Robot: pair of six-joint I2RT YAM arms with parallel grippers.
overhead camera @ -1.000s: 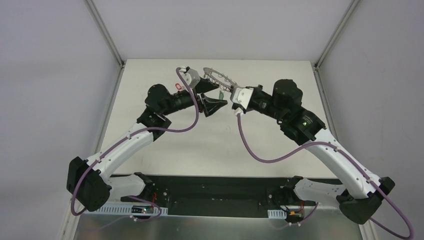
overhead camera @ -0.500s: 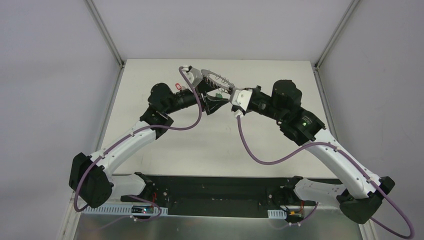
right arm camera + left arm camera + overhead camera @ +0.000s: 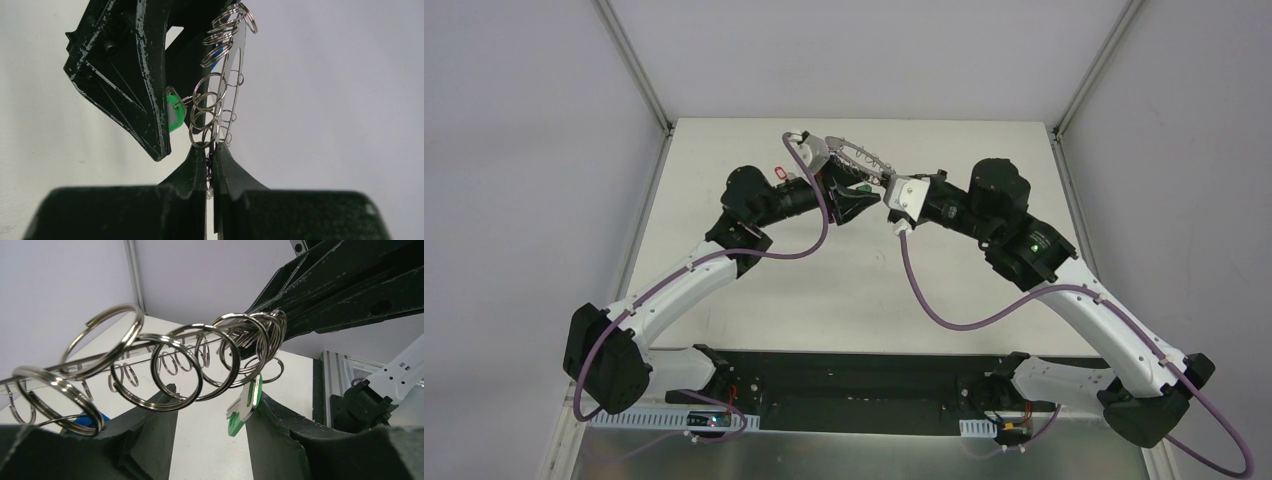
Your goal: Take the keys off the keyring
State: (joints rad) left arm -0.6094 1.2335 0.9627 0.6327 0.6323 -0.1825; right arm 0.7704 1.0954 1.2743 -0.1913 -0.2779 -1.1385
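Jaws of the right gripper (image 3: 209, 147) are closed tight on the rim of the keyring (image 3: 235, 50), which stands edge-on in the air, rising straight away from the fingertips. The left gripper (image 3: 217, 392) is half open just under the ring's row of loops (image 3: 267, 332). The green key (image 3: 243, 407) hangs from one loop into the gap between its jaws, close to the right-hand finger; whether it touches cannot be told. From the right wrist, one left finger points down just beside the right fingertips, a narrow slit apart, the green tag lying at its inner edge. A blue tag (image 3: 95, 418) shows low behind the other left finger, farther along the ring.

From above, both grippers meet over the far part of the table (image 3: 844, 290), near its far edge, the ring tilted out towards the back wall (image 3: 854, 60). A red tag (image 3: 776, 171) lies on the table just beside the left wrist. A broad stretch of table runs between the grippers and the arm bases, and both elbows stand out at the side edges.
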